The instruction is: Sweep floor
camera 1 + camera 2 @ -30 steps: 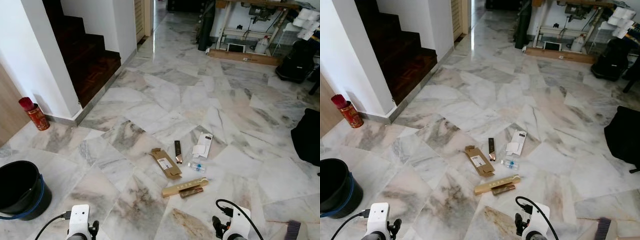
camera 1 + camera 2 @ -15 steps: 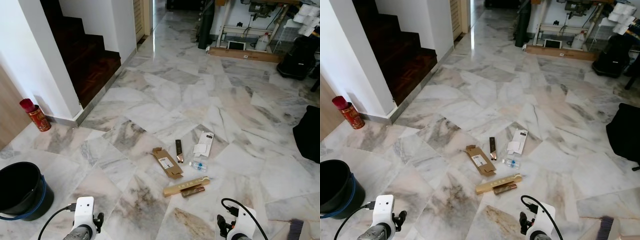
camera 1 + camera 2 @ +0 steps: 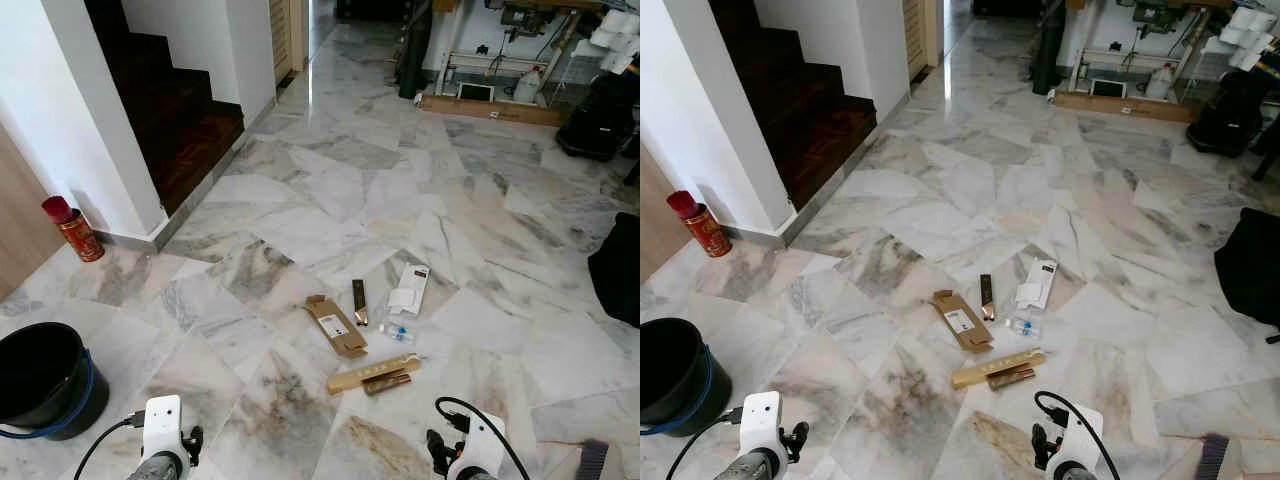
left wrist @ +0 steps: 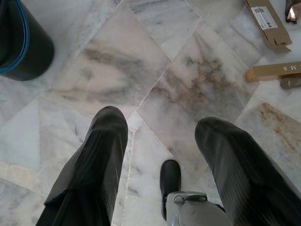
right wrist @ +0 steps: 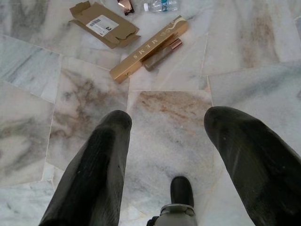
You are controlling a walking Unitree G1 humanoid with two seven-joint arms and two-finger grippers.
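Marble floor (image 3: 330,190) runs ahead of me, with dark stairs (image 3: 170,110) to the left. Litter lies in one cluster before me: a flat carton (image 3: 336,325), a gold box (image 3: 372,372), a small bottle (image 3: 393,332) and a white packet (image 3: 408,290). A black bucket (image 3: 45,378) stands at my left. My left gripper (image 4: 160,141) and right gripper (image 5: 167,136) both hang high over bare tile, fingers spread wide, holding nothing. A brush head (image 3: 592,460) shows at far right.

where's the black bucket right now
The black bucket stands on the marble floor at the robot's near left in the head views, below the red can by the staircase wall.
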